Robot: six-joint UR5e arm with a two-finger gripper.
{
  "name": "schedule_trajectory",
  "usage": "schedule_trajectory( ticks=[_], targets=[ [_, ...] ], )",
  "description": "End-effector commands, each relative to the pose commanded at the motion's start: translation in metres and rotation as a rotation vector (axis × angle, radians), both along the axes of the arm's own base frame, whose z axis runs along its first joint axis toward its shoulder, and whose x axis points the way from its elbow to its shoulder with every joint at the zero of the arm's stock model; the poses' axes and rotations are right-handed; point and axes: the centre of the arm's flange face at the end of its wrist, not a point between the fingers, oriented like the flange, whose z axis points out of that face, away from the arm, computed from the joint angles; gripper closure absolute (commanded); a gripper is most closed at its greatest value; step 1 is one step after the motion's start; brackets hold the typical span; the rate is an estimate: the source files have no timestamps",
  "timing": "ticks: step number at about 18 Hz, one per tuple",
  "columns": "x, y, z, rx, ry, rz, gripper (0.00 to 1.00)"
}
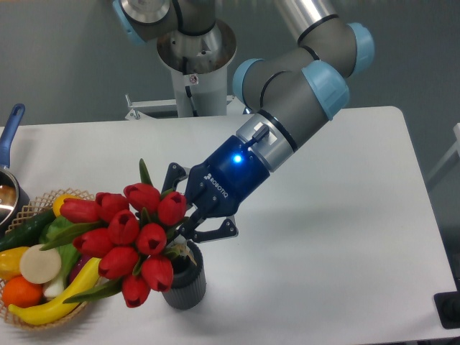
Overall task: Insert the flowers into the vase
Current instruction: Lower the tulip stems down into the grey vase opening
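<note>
From the fixed camera I see my gripper (185, 219) reaching down toward seven o'clock, its two fingers (210, 233) closed around the stems of the flowers (126, 241). The red buds fan out toward nine o'clock from the fingers, leaning over the basket (32, 208) of fruit and vegetables at the table's (345, 215) left edge. The vase (185, 284) stands upright at six o'clock from the gripper, just under it. The buds and leaves cover part of the rim, so I cannot tell whether the stems enter its mouth. A blue-handled pot (8, 154) sits at ten o'clock from the basket.
</note>
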Motion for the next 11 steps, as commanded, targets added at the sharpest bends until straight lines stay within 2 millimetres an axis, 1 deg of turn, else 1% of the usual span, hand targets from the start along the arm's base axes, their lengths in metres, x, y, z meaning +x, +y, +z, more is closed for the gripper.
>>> schedule_trajectory(
  ticks=[6, 9, 11],
  targets=[
    [-0.002, 0.008, -0.018, 0.002, -0.027, -0.021, 0.99],
    [-0.001, 0.01, -0.024, -0.004, -0.038, -0.024, 0.97],
    [0.003, 0.013, -0.033, -0.011, -0.049, -0.033, 0.97]
  ],
)
